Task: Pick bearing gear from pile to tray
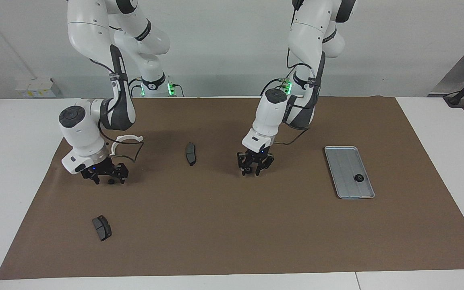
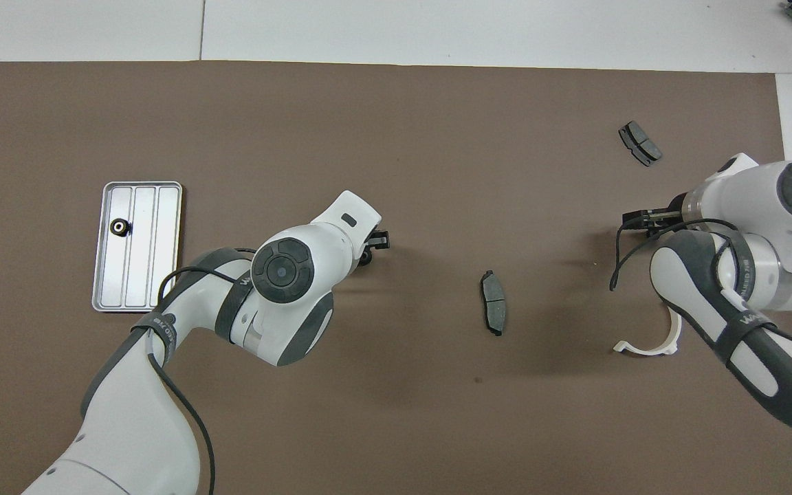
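Gears in facing view: one (image 1: pixel 248 170) mid-frame between the parted fingers of left gripper (image 1: pixel 255 170), one (image 1: pixel 111 181) at left under wide-open right gripper (image 1: pixel 105 178), one (image 1: pixel 359 177) in tray (image 1: pixel 342 163) at right.

Overhead: tray (image 2: pixel 162 247) at left holding gear (image 2: pixel 119 227); left gripper (image 2: pixel 372 246) mid-frame over a gear (image 2: pixel 366 258); right gripper (image 2: pixel 636 221) at right.

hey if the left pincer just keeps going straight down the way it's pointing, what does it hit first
Most likely the small black gear on the brown mat: the left pincer points down with that gear between its fingertips. Whether they touch it yet is unclear.
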Motion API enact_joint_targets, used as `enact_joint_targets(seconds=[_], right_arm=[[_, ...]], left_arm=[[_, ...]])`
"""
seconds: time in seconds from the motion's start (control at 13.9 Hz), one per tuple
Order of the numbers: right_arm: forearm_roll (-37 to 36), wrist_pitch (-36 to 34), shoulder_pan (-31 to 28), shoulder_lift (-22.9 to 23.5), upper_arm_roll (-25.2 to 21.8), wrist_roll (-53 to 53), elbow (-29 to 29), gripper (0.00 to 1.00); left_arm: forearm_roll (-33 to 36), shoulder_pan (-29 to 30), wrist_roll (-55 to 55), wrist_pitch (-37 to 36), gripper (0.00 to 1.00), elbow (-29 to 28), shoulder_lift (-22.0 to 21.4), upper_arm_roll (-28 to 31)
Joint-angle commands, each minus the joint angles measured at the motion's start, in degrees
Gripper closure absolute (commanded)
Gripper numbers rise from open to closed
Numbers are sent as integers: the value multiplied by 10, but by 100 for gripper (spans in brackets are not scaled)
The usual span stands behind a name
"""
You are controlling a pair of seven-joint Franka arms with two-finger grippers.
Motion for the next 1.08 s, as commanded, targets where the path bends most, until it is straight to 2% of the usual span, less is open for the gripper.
enact_joint_targets(seconds=[0.0,0.22,0.36,0.43,0.79,1.01], right_arm=[[20,14,-10,3,9,-22,-11,14],[20,14,-10,3,9,-21,-14,49],[20,14,-10,3,9,-19,-12,80],[24,13,-10,3,9,-19,-12,100],[43,3,3,-14,12,-15,-3,100],[45,-47,4,-22,67,58,31,100]], left_arm=[[-3,-21,12,7,42,-24,-9,11],[-3,-23,12,6,43,-31,-11,11],[-3,-27,13,-5,44,-31,-13,12],[-3,-29,12,-9,44,-31,-13,12],[-1,-34,13,-25,47,-35,-17,12],[0,-34,28,-47,51,-35,-20,12]])
